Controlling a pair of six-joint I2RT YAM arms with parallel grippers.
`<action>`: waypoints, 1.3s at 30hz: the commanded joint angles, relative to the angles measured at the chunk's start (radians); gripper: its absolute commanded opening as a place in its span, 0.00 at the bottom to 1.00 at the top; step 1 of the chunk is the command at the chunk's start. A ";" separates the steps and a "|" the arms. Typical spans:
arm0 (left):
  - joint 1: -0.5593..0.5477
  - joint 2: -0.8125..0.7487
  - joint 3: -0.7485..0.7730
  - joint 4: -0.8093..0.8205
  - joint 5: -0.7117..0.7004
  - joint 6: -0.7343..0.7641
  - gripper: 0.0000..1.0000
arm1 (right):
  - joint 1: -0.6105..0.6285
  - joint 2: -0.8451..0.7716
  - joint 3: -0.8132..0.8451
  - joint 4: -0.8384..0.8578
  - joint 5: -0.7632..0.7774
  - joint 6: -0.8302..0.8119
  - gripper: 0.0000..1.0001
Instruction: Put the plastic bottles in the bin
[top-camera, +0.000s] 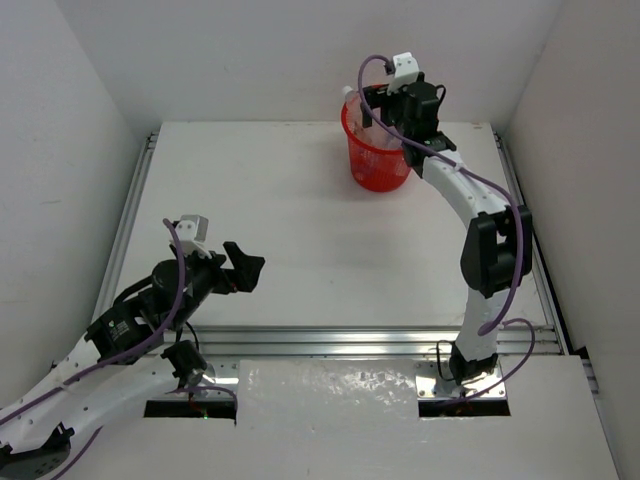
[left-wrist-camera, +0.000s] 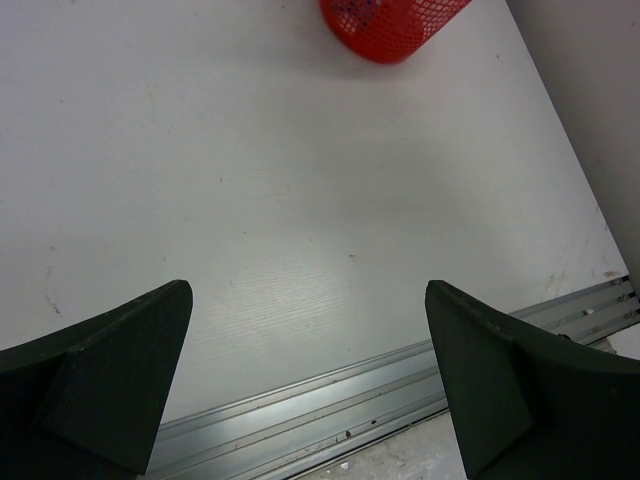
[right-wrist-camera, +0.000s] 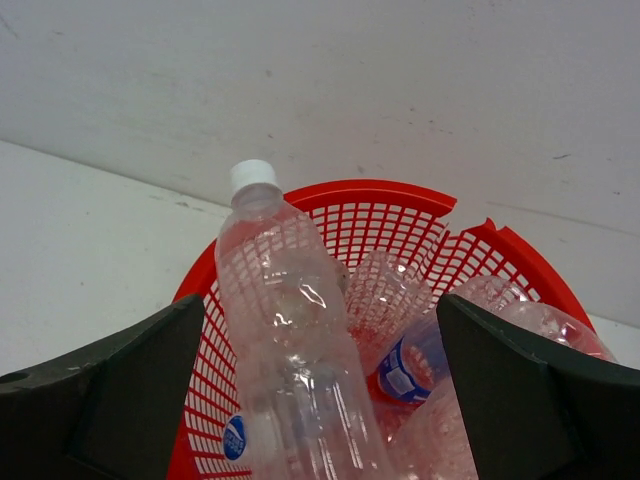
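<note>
**Red bin filling up, right pincer wide open over it**

Heads up on where you're at. The bottle with a white cap stands tilted inside the bin, leaning on the far left mesh wall with its neck poking above the rim. Your right pincer is tipped nearly sideways over it, jaws spread wide. Neither finger seems to touch the bottle, so I'd say it's got hold of nothing. Sitting that high makes sense: anything dropped from there lands inside. Lower down, the other bottles lie heaped, one with a blue label. Your left pincer sits high over the table, well apart from the bin, fully open and empty too, probably just to be out of the way. From above I can't spot any bottles on the table, so you look about done.
</note>
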 joint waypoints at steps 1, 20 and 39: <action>0.012 -0.015 0.001 0.050 0.006 0.015 1.00 | -0.003 -0.029 0.079 -0.006 0.000 0.020 0.99; 0.100 0.101 0.075 -0.068 -0.260 -0.086 1.00 | 0.062 -0.671 -0.330 -0.647 0.151 0.196 0.99; 0.328 0.126 0.014 0.037 -0.075 0.006 1.00 | 0.076 -1.497 -0.911 -0.978 0.181 0.319 0.99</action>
